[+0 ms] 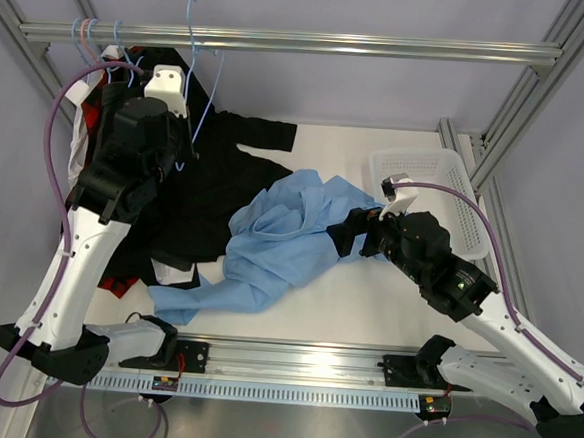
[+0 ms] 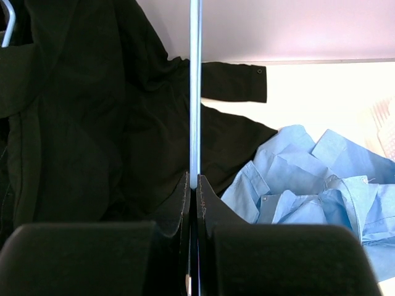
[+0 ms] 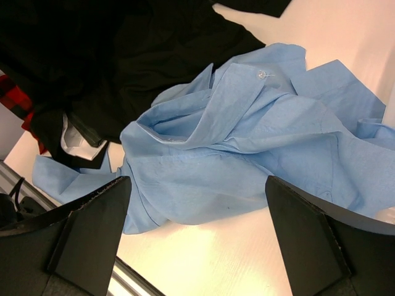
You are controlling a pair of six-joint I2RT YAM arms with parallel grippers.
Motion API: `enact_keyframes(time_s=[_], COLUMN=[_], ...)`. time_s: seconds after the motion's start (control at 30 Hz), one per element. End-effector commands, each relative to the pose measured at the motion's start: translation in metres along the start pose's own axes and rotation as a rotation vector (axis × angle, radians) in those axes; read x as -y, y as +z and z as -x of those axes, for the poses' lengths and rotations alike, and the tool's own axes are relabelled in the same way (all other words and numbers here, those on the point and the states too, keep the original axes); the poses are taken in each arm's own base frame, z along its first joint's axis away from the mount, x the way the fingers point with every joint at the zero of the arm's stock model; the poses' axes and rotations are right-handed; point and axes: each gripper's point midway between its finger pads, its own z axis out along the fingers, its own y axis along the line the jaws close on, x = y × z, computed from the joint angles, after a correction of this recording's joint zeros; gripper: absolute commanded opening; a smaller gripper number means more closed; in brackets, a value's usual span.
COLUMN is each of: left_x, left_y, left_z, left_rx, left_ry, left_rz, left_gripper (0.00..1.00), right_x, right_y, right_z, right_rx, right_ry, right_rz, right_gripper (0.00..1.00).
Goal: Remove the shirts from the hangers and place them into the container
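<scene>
White tabletop (image 1: 386,306) bears the light blue shirt (image 3: 247,135) against the black shirt (image 2: 92,123). I read my left gripper (image 2: 194,180) clenched on a pale blue hanger (image 2: 195,92), hook cut off, and my right gripper (image 3: 197,185) released above the blue cloth. Its arm partly hides the container (image 1: 446,170). Plaid cloth (image 3: 15,102), probably a shirt, lies mostly buried.

A metal bar (image 1: 384,47) spans above the white table (image 1: 366,304).

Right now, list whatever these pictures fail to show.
Basket: top view, the right arm covers part of its inside.
Plaid shirt: top view, mostly buried under the black shirt and the left arm.
Hanger: left wrist view, its wire runs off the top edge; the shut left gripper hides its lower end.
</scene>
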Motion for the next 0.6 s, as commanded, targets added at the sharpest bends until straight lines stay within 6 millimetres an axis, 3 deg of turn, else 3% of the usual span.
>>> enact_keyframes(time_s=[0.0, 0.57], left_x=[0.004, -0.013], left_y=[0.003, 0.041], left_z=[0.017, -0.039], left_rx=[0.056, -0.105], left_ry=[-0.061, -0.108], left_rz=[-0.043, -0.032], left_gripper=[0.00, 0.00], right_x=[-0.001, 0.002], right_y=[-0.005, -0.010], right_z=[0.007, 0.000], right_rx=[0.030, 0.015], right_ry=[-0.012, 0.003], right_rz=[0.005, -0.003], right_gripper=[0.99, 1.00])
